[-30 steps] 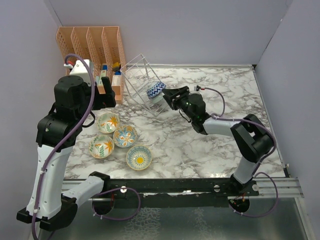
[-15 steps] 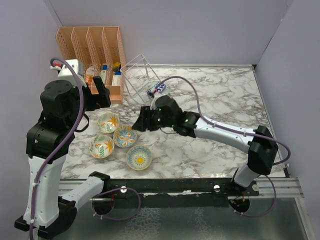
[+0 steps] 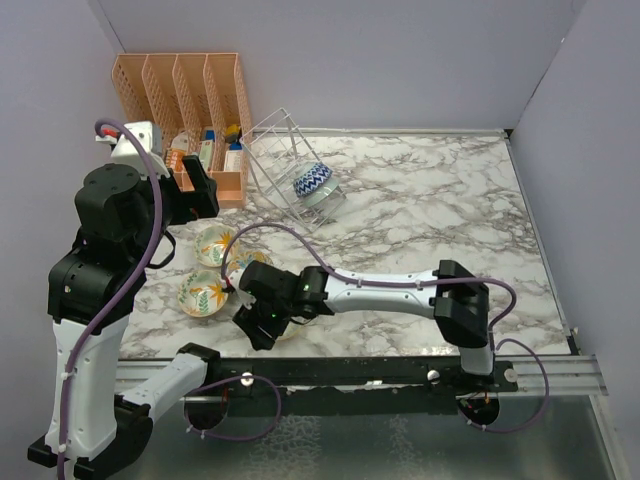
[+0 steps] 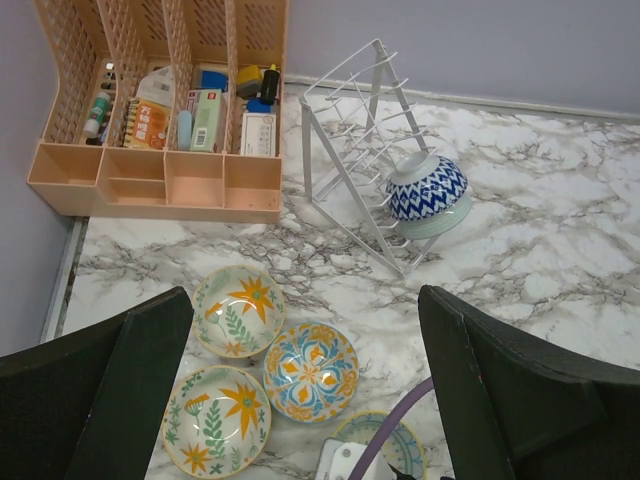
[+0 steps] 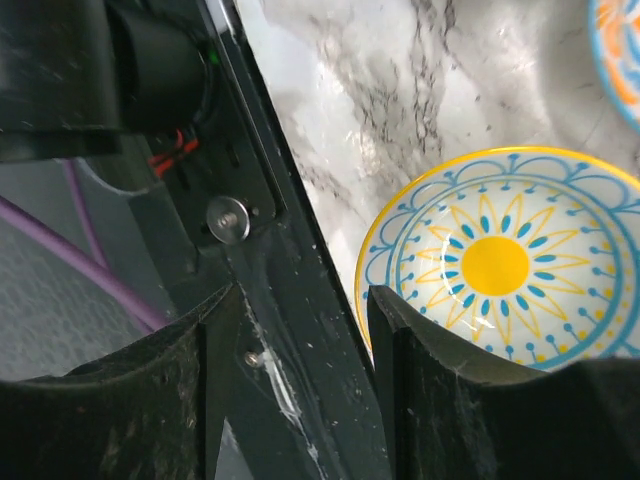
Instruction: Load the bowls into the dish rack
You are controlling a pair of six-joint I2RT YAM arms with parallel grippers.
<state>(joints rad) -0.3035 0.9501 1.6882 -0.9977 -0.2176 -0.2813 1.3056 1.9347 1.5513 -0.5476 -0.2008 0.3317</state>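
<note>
Right gripper (image 5: 300, 300), jaws parted and empty, should straddle the near rim of the sun-patterned bowl (image 5: 495, 265) before pinching; left gripper (image 4: 305, 400) hangs wide, empty

The left arm (image 3: 100, 260) stands tall with its elbow folded, and the left gripper (image 4: 303, 295) is raised, its 2 fingers spread wide and empty. The right arm (image 3: 385, 290) stretches low leftward; the right gripper (image 5: 300, 295) points down, jaws parted, empty.

The wire dish rack (image 4: 345, 150) stands slanted, with a blue zigzag bowl (image 4: 427, 187) tilted in it against a teal bowl (image 4: 440, 222). Four painted bowls (image 4: 238, 310) sit upright in a cluster, and the yellow sun bowl (image 5: 497, 266) is right beneath me.
</note>
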